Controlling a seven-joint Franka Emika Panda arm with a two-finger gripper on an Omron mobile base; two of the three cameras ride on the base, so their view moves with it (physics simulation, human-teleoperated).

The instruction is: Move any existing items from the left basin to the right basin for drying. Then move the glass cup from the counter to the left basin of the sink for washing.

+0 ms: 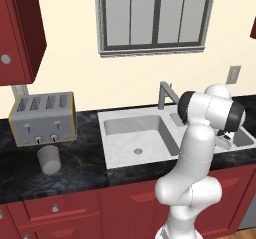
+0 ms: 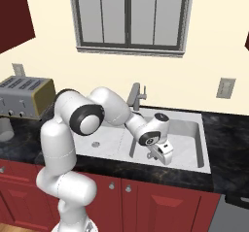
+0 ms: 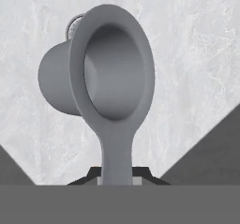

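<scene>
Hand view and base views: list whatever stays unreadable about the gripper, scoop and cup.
- Hand view: the bottom edge cuts off the gripper just where it holds the scoop.
- Hand view: a round rim behind the scoop, mostly hidden by it.
- Right base view: the glass cup, cut by the left edge.

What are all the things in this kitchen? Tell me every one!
Window: one, grey, above the sink.
Toaster: one, silver, counter's left.
Glass cup: one, pale, before the toaster.
Counter: one, black.
Sink: one, pale grey, two basins.
Faucet: one, grey, behind the sink.
Wall outlets: two, grey.
Cabinets: dark red.
Scoop: one, grey, held over the right basin.
Arm: one, white.
Gripper: one, shut on the scoop's handle.
</scene>
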